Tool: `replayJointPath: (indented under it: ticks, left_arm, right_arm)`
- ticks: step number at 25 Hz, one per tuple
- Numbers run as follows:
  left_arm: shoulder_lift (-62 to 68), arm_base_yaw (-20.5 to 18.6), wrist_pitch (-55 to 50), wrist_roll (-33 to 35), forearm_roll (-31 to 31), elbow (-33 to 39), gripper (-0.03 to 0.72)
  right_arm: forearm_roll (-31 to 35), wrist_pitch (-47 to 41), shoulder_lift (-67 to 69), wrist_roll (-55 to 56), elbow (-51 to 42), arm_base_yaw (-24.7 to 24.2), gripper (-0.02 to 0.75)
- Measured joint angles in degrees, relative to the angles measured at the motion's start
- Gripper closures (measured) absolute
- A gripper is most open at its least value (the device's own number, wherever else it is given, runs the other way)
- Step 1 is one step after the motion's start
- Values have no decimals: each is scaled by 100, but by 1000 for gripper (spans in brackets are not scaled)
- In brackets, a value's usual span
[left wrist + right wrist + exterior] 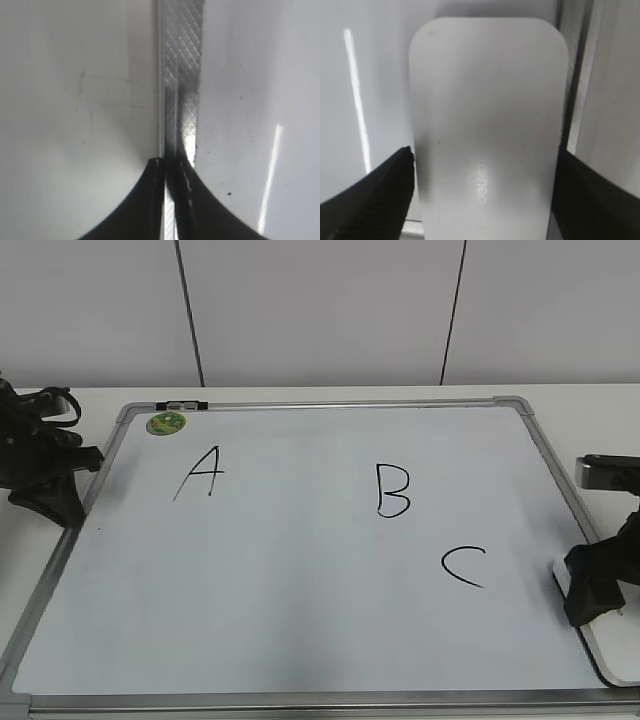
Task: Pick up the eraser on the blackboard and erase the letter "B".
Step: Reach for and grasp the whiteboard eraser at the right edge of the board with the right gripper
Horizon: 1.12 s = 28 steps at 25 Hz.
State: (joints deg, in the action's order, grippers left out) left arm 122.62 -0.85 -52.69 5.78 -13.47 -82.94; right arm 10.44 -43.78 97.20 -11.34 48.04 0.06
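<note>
The blackboard is a white board in a silver frame lying flat on the table. The black letter "B" sits right of centre, between an "A" and a "C". The white eraser lies at the board's near right corner. My right gripper is down on it. In the right wrist view the jaws are open at both long sides of the eraser. My left gripper rests at the board's left edge, shut and empty above the frame.
A round green magnet sits at the board's far left corner, beside a small black and silver clip on the top frame. A white wall stands behind the table. The board's right frame runs close beside the eraser.
</note>
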Motion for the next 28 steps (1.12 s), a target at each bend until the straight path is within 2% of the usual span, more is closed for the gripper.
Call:
replayJointPath:
  ticks: [6, 21, 28]
  left_arm:
    - [0, 0, 0, 0, 0, 0, 678]
    - [0, 0, 0, 0, 0, 0, 678]
    - [0, 0, 0, 0, 10, 0, 678]
  right_arm:
    - [-2, 9, 9, -50, 10, 0, 172]
    - [-2, 9, -2, -67, 10, 0, 181]
    - [64, -67, -460, -76, -2, 0, 182]
